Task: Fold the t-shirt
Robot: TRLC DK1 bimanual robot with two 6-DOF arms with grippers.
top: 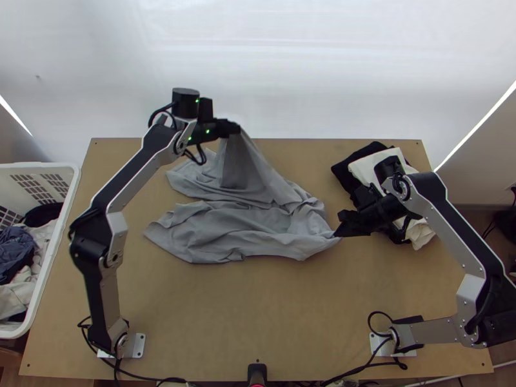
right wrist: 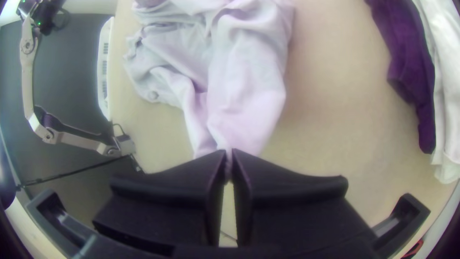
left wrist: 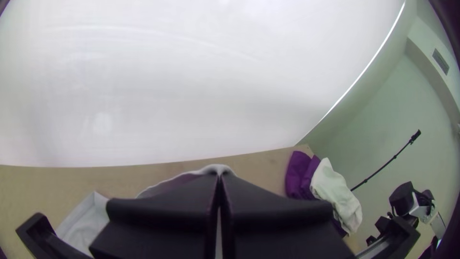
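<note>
My left gripper (top: 233, 128) is shut on one part of the grey t-shirt (top: 248, 229) and holds it raised over the table's far side. From there the cloth hangs down and joins the rest, which lies bunched in uneven folds. My right gripper (top: 340, 227) is shut on the shirt's right-hand tip, low over the table. In the left wrist view, cloth (left wrist: 218, 169) rises between the closed fingers of the left gripper (left wrist: 219, 176). In the right wrist view, the shirt (right wrist: 247, 91) narrows to a point at the right gripper (right wrist: 228, 153).
Black and white folded clothes (top: 369, 169) lie at the table's far right, partly under the right arm. A white basket (top: 72, 193) with clothes stands at the left edge. Bare wood (top: 258, 309) stretches along the near side.
</note>
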